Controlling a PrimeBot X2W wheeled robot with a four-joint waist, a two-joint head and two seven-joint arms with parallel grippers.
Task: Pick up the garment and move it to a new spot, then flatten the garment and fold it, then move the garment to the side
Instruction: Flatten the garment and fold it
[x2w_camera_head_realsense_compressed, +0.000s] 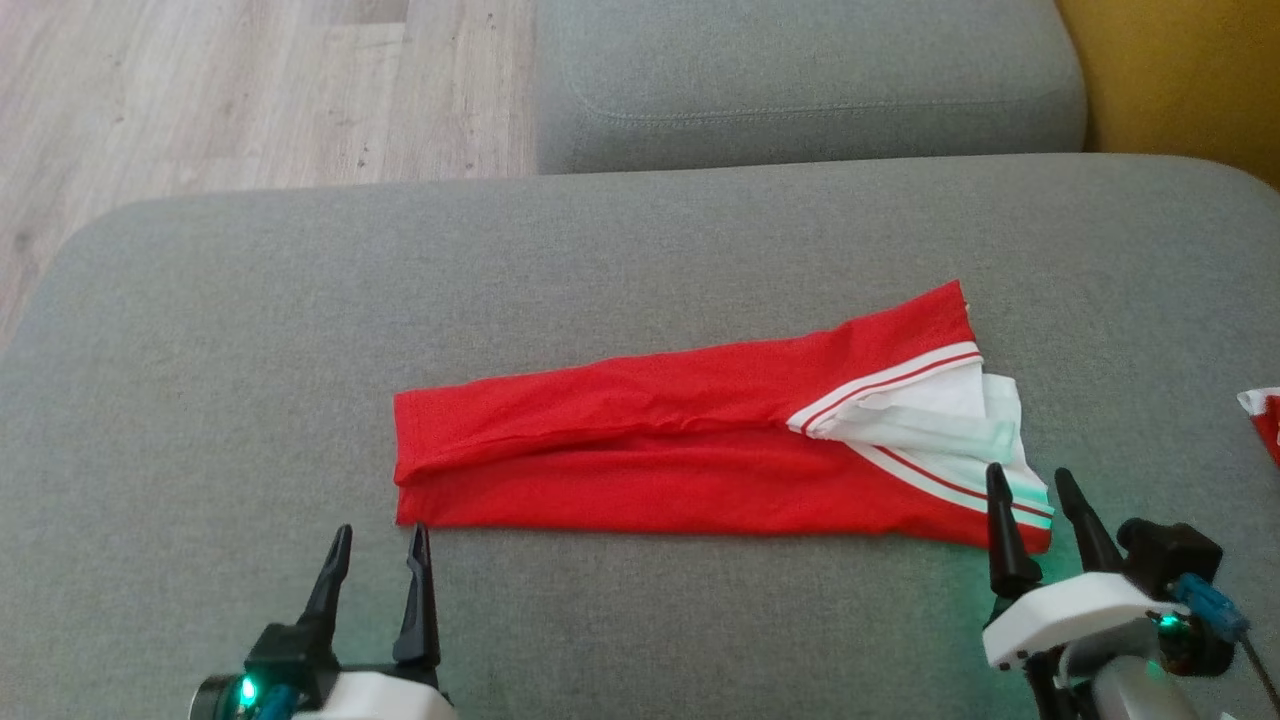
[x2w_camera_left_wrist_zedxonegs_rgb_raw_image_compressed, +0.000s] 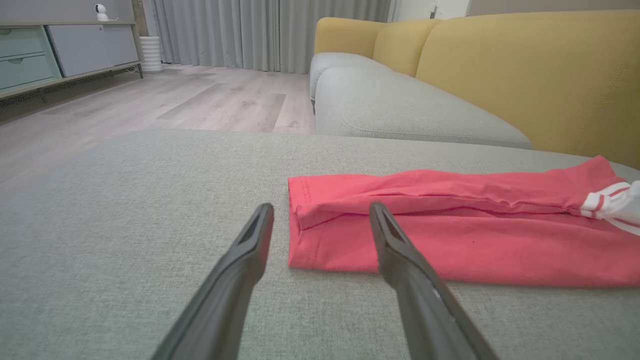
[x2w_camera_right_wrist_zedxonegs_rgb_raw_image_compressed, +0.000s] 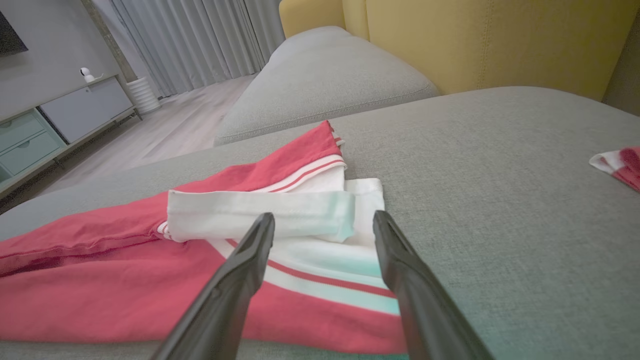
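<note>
Red fabric with white striped trim, the garment (x2w_camera_head_realsense_compressed: 680, 450) lies as a long folded band across the middle of the frame on the grey sofa cushion (x2w_camera_head_realsense_compressed: 250, 350). Flattening and a lengthwise fold look done; probably another fold and the move aside remain. The left end effector (x2w_camera_head_realsense_compressed: 381, 530), lower left, points up the frame just short of the garment's near left corner, fingers wide and empty. The right end effector (x2w_camera_head_realsense_compressed: 1028, 472), lower right, has its tips over the striped end, equally wide and holding nothing.

A home living room: grey-and-yellow sofa (x2w_camera_left_wrist_zedxonegs_rgb_raw_image_compressed: 525, 75), long curtains (x2w_camera_left_wrist_zedxonegs_rgb_raw_image_compressed: 225, 30), wooden floor (x2w_camera_left_wrist_zedxonegs_rgb_raw_image_compressed: 200, 100), low sideboard (x2w_camera_left_wrist_zedxonegs_rgb_raw_image_compressed: 60, 50).
</note>
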